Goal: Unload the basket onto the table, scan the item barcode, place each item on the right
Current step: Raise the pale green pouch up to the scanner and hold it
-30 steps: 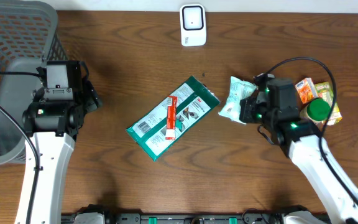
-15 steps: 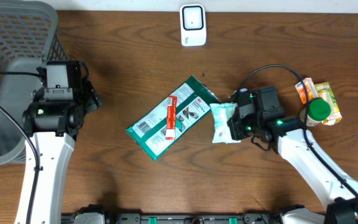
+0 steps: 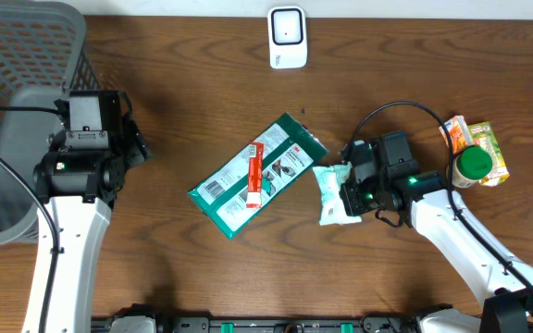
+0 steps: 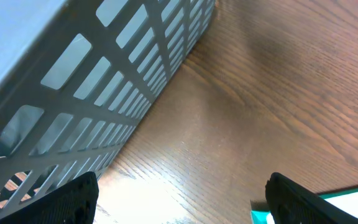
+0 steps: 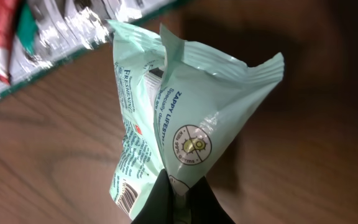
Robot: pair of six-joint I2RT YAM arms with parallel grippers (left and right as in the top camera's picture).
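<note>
The right pincer is clamped on one end of the pale green pouch, which sticks out from it toward the green packet at mid-desk. The white scanner stands at the far edge, well apart from the pouch, so the right arm is probably the one to carry it there. The left pincer, jaws apart, is beside the basket.

Even bright light, soft shadows, pale glare on table
</note>
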